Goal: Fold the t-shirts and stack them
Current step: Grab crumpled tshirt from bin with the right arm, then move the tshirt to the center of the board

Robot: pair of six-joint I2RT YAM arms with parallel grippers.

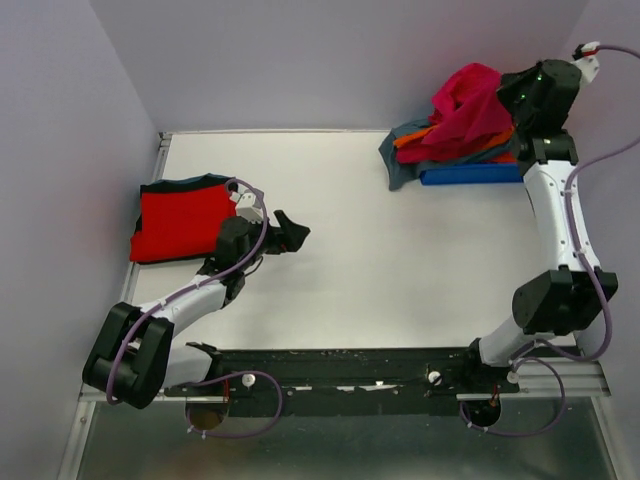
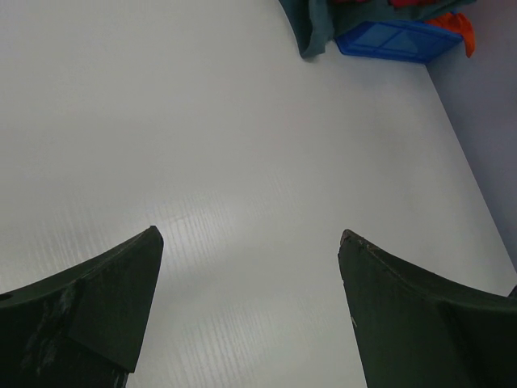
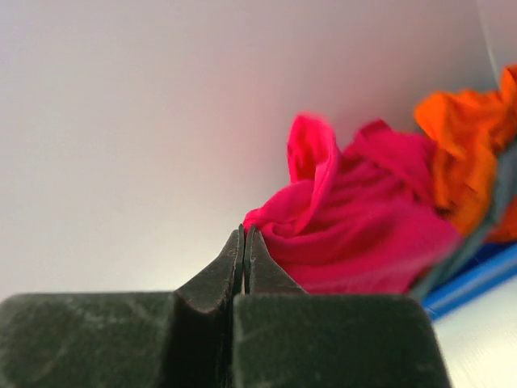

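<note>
The left gripper [image 2: 250, 238] hangs wide open over the bare white table [image 1: 400, 260], beside the folded red tee [image 1: 180, 222] at the left edge. At the far right corner, the right gripper [image 3: 244, 234] is closed tight, tips against the bunched magenta tee [image 3: 363, 234]; whether cloth is pinched is unclear. It tops orange [image 3: 464, 153] and grey-teal [image 1: 400, 160] tees on the blue tray [image 1: 470, 174]
</note>
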